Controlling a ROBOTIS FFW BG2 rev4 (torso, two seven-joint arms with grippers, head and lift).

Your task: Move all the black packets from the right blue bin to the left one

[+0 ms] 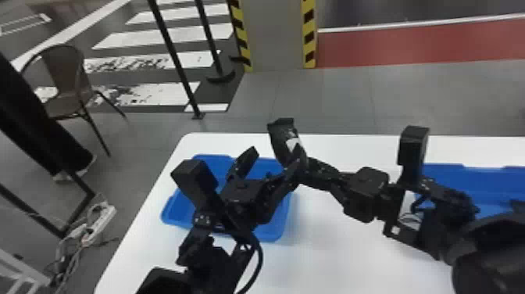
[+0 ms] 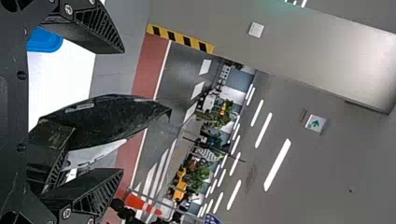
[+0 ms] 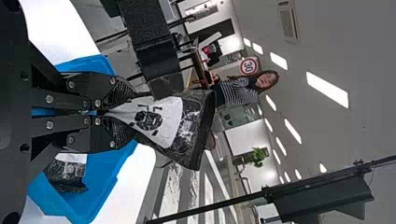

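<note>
Left claw [image 2: 122, 111] is above the left bin [image 1: 175, 215], fingers spread wide either side of the packet [image 1: 282, 135], not clamped on it. Looks staged for a handover, probably since the right arm brings the load across. Second packet [image 3: 67, 173] lies in the left bin, so that's the drop spot. Right claw [image 3: 112, 113] pinches the first one at its bottom end, top end up and free, which should leave film for the other side to grab. Packet: glossy black, creased, pale label, gathered at the pinch, flaring to a wide mouth. Bins: smooth blue plastic, shallow, rounded corners, on a plain white desk [image 1: 332, 250]. Right bin [image 1: 480, 181] partly behind the arm; can't tell its contents.
</note>
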